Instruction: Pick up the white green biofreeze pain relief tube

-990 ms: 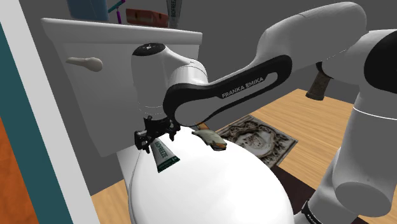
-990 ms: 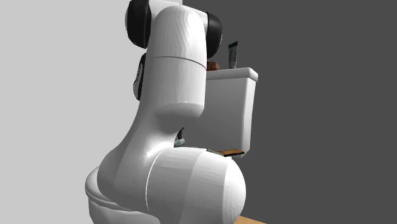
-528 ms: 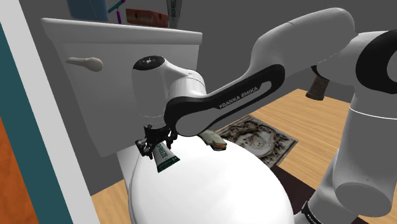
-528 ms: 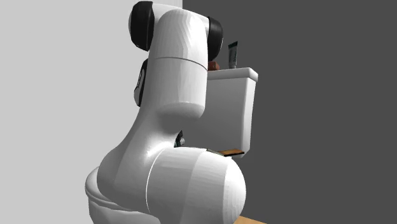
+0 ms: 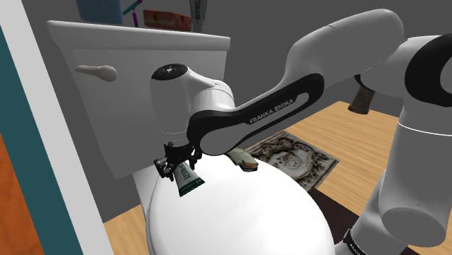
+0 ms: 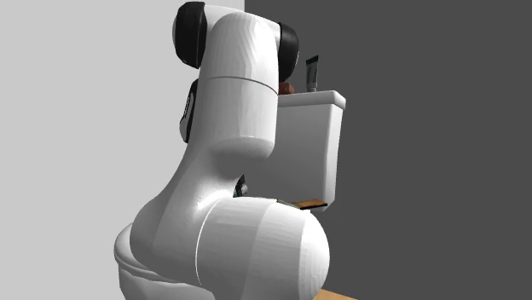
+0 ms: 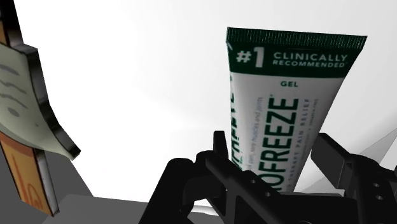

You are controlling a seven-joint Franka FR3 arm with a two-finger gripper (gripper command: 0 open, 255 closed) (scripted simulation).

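**Shoulder view, second exterior view, wrist view: tube gripped at the back edge of the toilet lid, lift not yet shown**

Shoulder view. The tube (image 5: 187,178) lies at the back edge of the toilet lid (image 5: 239,210), just below the tank (image 5: 137,65). The gripper (image 5: 174,161) sits over the tube's upper end. The tube's long axis runs down the lid from the back edge toward the front, and its flat green crimped end points toward the front edge. A flat grey and orange thing (image 5: 239,156) lies near it on the same back part of the lid, apart from the tube.

Second exterior view. The arm (image 6: 230,170) stands in front of the lid. Beside it are the tank (image 6: 311,145) and one end of the flat thing (image 6: 307,203).

Wrist view. The tube (image 7: 280,127) runs straight out from the gripper (image 7: 273,149), with its crimped end farthest from the hand and its printed face up. The two fingers (image 7: 219,149) stand against its two long sides and appear to pinch it near the hidden cap end. The lid (image 7: 140,76) lies behind it.

Progress, as a judgement: reach and grasp look done, and raising the tube clear of the lid is left. Whether it already hangs free cannot be told.
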